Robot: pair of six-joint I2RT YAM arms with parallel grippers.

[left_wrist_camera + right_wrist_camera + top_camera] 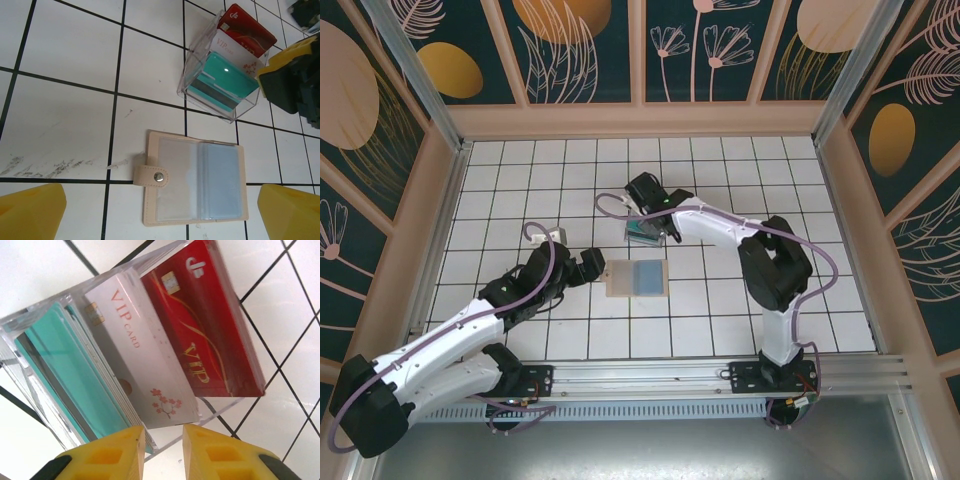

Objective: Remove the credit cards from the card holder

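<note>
The tan card holder [195,182] lies open and flat on the tiles, snap tab to its left, showing clear and grey-blue sleeves. Just beyond it stands a clear plastic box [192,80] holding the credit cards on edge: a red one [200,320], a whitish VIP one [140,355] and teal ones [75,375]. My right gripper [164,440] hovers at the box's rim, its jaws a little apart, with nothing between them and the whitish card's edge just past the gap. My left gripper [162,215] stands wide open just left of the holder [636,278].
White tiled floor with dark grout, walled by patterned panels on three sides. The metal rail [650,380] with both arm bases runs along the near edge. The box [642,233] sits one tile behind the holder, under the right arm's wrist.
</note>
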